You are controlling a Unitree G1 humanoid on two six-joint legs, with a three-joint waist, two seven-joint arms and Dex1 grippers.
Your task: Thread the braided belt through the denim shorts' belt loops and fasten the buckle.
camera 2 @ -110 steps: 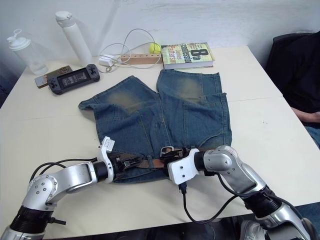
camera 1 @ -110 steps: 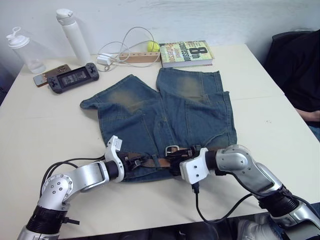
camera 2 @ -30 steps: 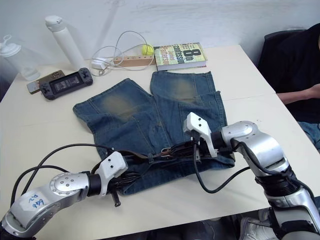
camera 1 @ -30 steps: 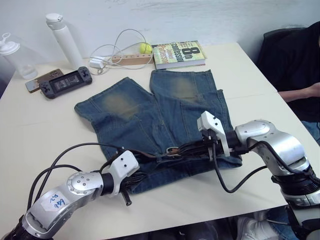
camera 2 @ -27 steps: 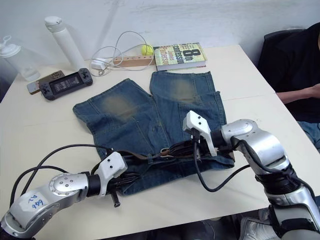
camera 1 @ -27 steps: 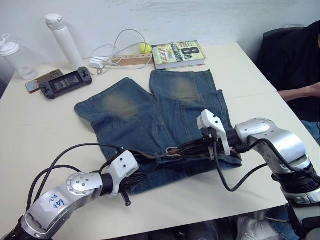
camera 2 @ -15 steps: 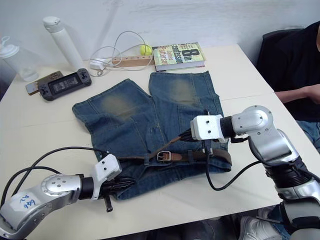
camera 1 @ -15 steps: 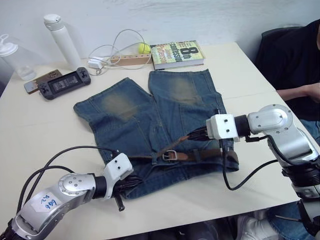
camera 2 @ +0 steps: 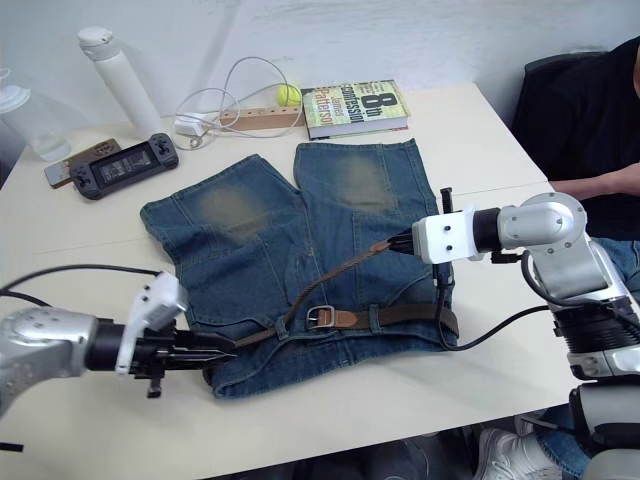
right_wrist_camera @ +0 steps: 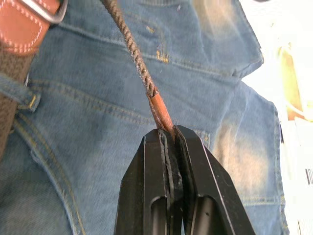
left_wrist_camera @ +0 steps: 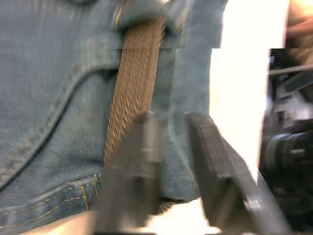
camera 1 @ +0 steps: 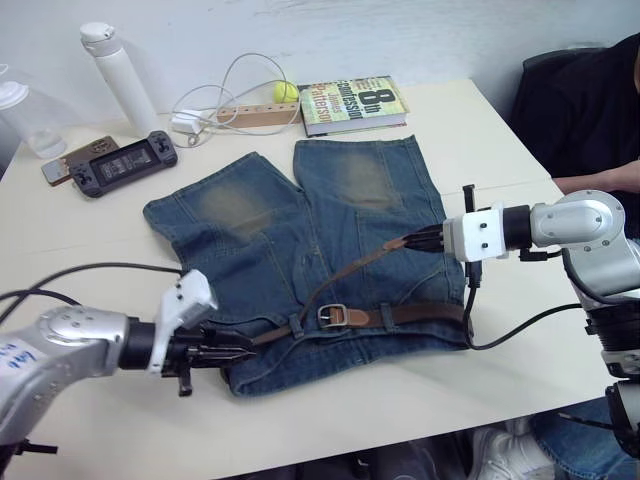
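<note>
The denim shorts [camera 1: 250, 210] lie flat on the table, waistband nearest me. The braided belt [camera 1: 420, 314] runs along the waistband through a belt loop [camera 1: 297, 326]. Its silver buckle [camera 1: 333, 316] sits mid-waistband. From there the belt's free end rises slantwise over the right leg. My right gripper [camera 1: 405, 241] is shut on the belt's lighter brown tip [right_wrist_camera: 160, 110], held just above the denim. At the waistband's left end my left gripper [camera 1: 243, 352] is open. Its fingers [left_wrist_camera: 144, 147] lie over the denim edge, beside the woven strap [left_wrist_camera: 134, 93].
At the table's far edge are a book [camera 1: 350, 100], a yellow ball [camera 1: 285, 91], a white cable [camera 1: 230, 90], a game console [camera 1: 118, 163] and a white bottle [camera 1: 110, 65]. A person in dark clothing [camera 1: 585, 110] sits at the right.
My right gripper has drawn the belt tip up and rightward off the waistband, stretching the free end. My left gripper has slid left to the waistband's end. The camera has shifted slightly.
</note>
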